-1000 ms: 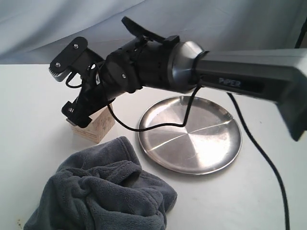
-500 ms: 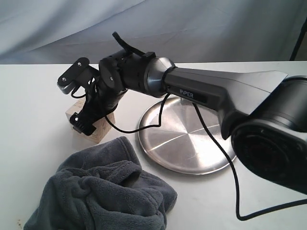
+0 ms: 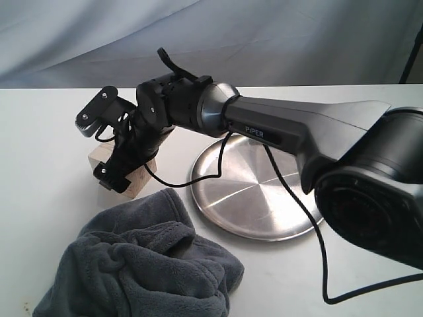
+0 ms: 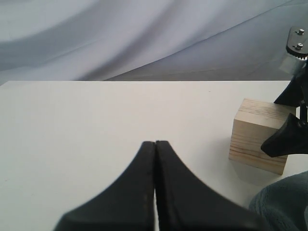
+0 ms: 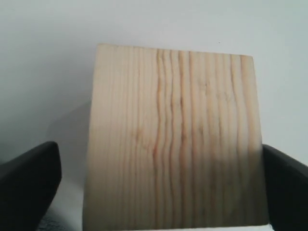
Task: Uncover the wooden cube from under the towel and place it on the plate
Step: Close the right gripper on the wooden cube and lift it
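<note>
Right pincer (image 3: pixel 114 173): open, lowered over the wooden cube (image 5: pixel 173 139) with one finger on either side.
Finger contact: one finger (image 5: pixel 286 183) lies against a side face of the cube; the other (image 5: pixel 29 187) stands off it, with a strip of table showing between.
Wooden cube: between the right pincer's fingers, resting on the white table (image 3: pixel 39 165), uncovered, grain lines facing the wrist camera.
Towel (image 3: pixel 142 264): a bunched grey heap just beside the right pincer, on the near side of it in the exterior view, clear of the cube.
Plate (image 3: pixel 277 205): near the right pincer, under the arm that carries it, apart from the cube.
Left pincer (image 4: pixel 155 144): closed, fingers pressed together with nothing between them, above bare table; the cube sits beyond its tips, well apart.
</note>
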Robot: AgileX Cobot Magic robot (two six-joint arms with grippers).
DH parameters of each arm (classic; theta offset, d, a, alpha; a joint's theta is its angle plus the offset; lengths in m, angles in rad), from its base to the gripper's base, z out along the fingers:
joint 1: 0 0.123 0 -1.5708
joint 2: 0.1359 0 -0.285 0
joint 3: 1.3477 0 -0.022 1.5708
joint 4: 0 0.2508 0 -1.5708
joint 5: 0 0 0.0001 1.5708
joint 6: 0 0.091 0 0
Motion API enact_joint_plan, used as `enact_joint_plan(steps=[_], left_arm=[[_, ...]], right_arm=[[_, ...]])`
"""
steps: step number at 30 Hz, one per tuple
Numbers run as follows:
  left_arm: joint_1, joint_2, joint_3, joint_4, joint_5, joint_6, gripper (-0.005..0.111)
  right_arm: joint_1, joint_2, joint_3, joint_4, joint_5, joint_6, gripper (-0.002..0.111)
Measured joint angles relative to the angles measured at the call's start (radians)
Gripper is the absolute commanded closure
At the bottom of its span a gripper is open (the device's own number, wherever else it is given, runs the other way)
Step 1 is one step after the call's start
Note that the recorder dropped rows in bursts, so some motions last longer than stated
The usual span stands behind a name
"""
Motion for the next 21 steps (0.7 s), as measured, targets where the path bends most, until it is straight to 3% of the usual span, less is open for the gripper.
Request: enact_joint_plan(steps=[8,9,21], left_arm=[[0.000,0.000,0.000,0.000,0.000,0.000,0.107],[0.000,0.000,0.000,0.000,0.000,0.000,0.107],[0.000,0.000,0.000,0.000,0.000,0.000,0.107]], right_arm=[[-0.002,0.000,0.000,-0.023,-0.001,0.000,0.103],[-0.002,0.000,0.000,-0.023,-0.001,0.000,0.108],[-0.002,-0.021,0.000,-0.017,0.030,-0.002,0.108]])
